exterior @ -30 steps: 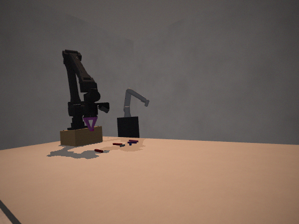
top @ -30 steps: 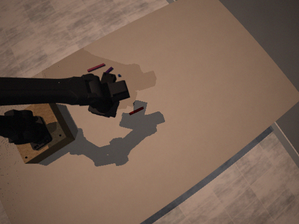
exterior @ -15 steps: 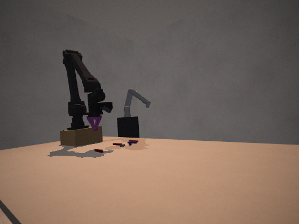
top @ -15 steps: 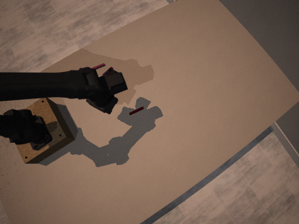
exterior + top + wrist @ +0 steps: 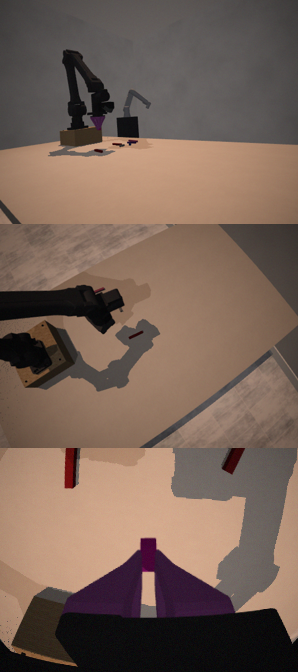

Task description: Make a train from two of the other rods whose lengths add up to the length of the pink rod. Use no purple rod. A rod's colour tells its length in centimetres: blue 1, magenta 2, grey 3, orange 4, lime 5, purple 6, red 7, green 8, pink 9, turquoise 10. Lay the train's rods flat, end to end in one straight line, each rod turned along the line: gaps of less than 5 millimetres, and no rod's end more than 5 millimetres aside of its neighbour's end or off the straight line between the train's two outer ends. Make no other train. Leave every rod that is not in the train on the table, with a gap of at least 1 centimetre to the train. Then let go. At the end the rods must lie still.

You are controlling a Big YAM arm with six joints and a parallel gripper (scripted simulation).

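My gripper [image 5: 148, 557] has purple fingers and is shut on a short magenta rod [image 5: 148, 554], which it holds well above the table. In the exterior view the gripper [image 5: 98, 126] hangs beside the wooden base. A longer pinkish-red rod [image 5: 71, 456] lies to the left, partly hidden by the arm in the top view [image 5: 99, 289].
A small grey rod [image 5: 121, 309] lies just past the wrist. In the exterior view a grey rod [image 5: 122, 145], a blue rod [image 5: 130, 144] and a purple rod [image 5: 133, 142] lie close together. The wooden arm base [image 5: 45, 352] stands at the left. A second grey arm on a black box [image 5: 127, 126] stands behind.
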